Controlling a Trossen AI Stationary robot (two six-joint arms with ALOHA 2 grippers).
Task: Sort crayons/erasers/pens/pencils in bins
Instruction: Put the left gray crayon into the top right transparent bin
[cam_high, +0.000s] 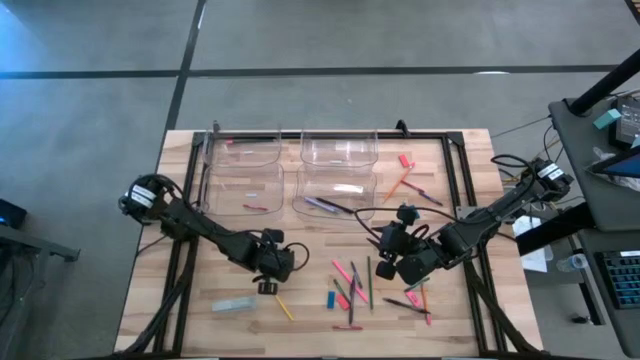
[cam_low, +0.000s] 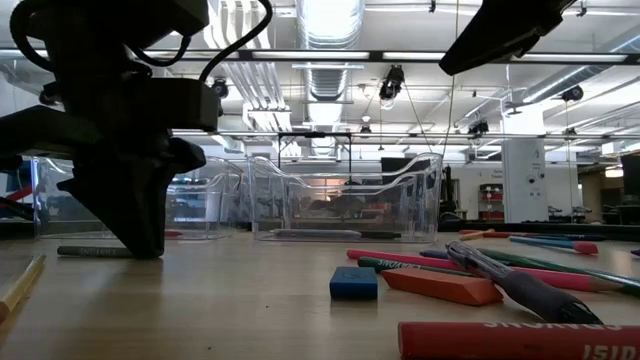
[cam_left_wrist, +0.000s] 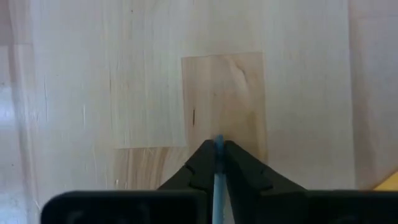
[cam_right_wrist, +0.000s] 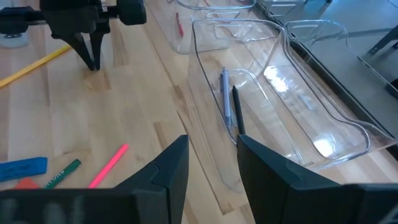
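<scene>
Four clear bins stand at the far side: far left (cam_high: 245, 150), far right (cam_high: 340, 148), near left (cam_high: 245, 190) and near right (cam_high: 335, 195). The near right bin holds a pale blue pen and a dark pen (cam_right_wrist: 231, 106); the near left holds a red stick (cam_high: 255, 207). My left gripper (cam_high: 268, 286) points straight down at the wood, shut, with a thin blue stick between its fingers (cam_left_wrist: 219, 163) that I cannot identify. It also shows in the low view (cam_low: 145, 245). My right gripper (cam_right_wrist: 214, 168) is open and empty above the table, near the near right bin. My left gripper's shut fingertips (cam_low: 150, 252) stand at the thin blue stick on the tabletop from above. I cannot tell whether they touch it.
A yellow pencil (cam_high: 285, 307) and a pale grey-blue piece (cam_high: 232, 304) lie near my left gripper. Pink pencils, dark pens, a blue eraser (cam_low: 353, 283) and red crayons (cam_low: 520, 340) lie scattered at the near middle (cam_high: 350, 285). An orange pencil (cam_high: 397, 185) and a pink eraser (cam_high: 405, 160) lie at the far right.
</scene>
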